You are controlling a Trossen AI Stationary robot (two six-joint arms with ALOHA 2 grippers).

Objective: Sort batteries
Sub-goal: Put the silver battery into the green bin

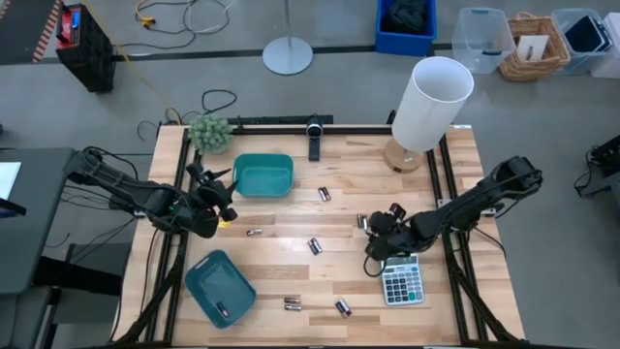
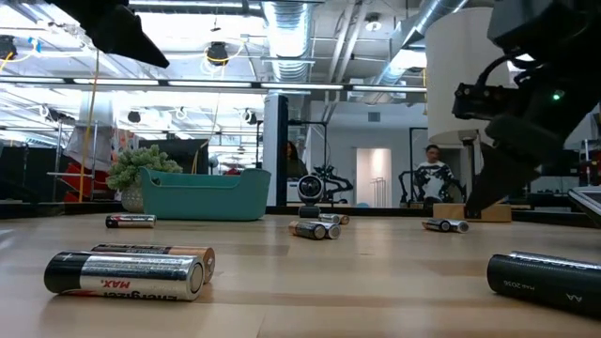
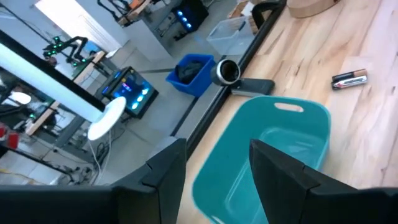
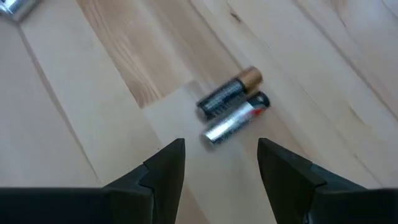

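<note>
On the table, far teal bin (image 1: 263, 174) empty, near teal bin (image 1: 221, 287) holding one battery (image 1: 222, 310), both arms' jaws apart.

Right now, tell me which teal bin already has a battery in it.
The near-left teal bin: one battery lies inside. The bin by the plant shows none.

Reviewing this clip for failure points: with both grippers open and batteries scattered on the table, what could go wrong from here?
1. The right gripper, open and empty, hangs over a touching pair of batteries; closing may catch both or roll one away.
2. The left gripper, open and empty, is high up beside the far teal bin; a low move could knock its rim.
3. The calculator lies beside the right gripper and could be bumped.
</note>
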